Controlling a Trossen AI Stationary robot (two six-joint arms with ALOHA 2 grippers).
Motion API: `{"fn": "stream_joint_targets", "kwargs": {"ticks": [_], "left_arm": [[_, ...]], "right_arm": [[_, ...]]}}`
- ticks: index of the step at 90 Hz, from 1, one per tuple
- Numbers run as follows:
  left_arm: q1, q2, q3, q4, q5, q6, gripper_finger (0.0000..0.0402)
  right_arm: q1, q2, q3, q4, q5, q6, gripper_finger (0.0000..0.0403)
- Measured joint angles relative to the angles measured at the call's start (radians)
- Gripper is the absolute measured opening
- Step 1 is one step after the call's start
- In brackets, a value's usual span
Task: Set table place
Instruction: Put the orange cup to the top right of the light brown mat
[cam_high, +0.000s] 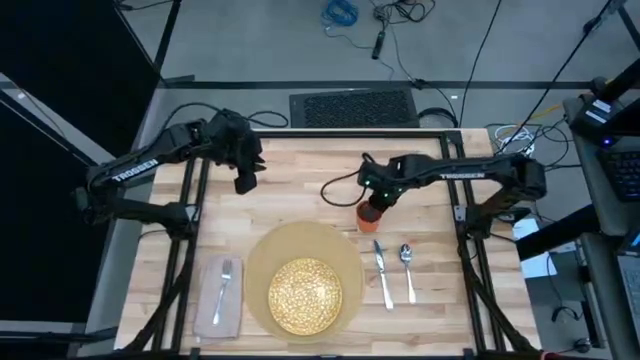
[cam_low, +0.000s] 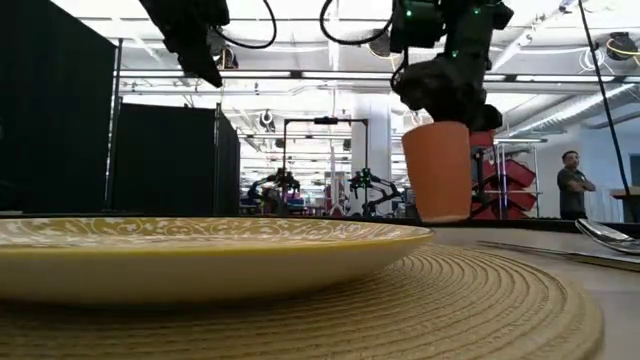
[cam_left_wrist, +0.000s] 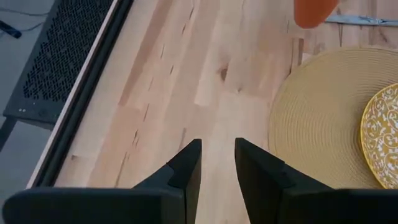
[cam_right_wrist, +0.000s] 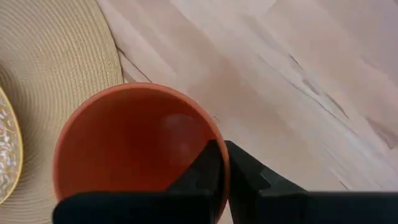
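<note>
A small orange cup (cam_high: 370, 216) is beside the far right edge of the round tan mat (cam_high: 262, 262), with my right gripper (cam_high: 373, 200) shut on its rim. A gold-speckled plate (cam_high: 305, 295) lies on the mat. On the pinkish-grey napkin (cam_high: 212, 312), left of the mat, lies a fork (cam_high: 226, 280). A knife (cam_high: 383, 275) and a spoon (cam_high: 407, 265) lie right of the mat. My left gripper (cam_left_wrist: 217, 163) hangs open over bare wood at the far left, holding nothing. My right gripper holds the cup's rim (cam_right_wrist: 222, 163), one finger inside the cup and one outside, coming from above and pointing down. The cup (cam_low: 440, 170) is upright below the fingers. I cannot tell whether its base touches the table.
A black rail frame (cam_high: 190, 200) runs along the table's sides and far edge. A dark perforated panel (cam_high: 352, 108) lies beyond the far edge. Bare wood (cam_high: 300, 190) spreads between the two grippers. A person (cam_low: 573, 185) stands far off in the room.
</note>
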Motion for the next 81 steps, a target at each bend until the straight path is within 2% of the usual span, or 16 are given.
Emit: {"fn": "stream_joint_targets", "kwargs": {"ticks": [35,81], "left_arm": [[0.0,0.0,0.0,0.007,0.025,-0.01,0.0083],[0.0,0.0,0.0,0.014,0.026,-0.025,0.0083]], "right_arm": [[-0.001,0.003,0.0,0.077,0.089,-0.017,0.0],[0.055,0.068,0.0,0.082,0.101,0.0,0.0]]}}
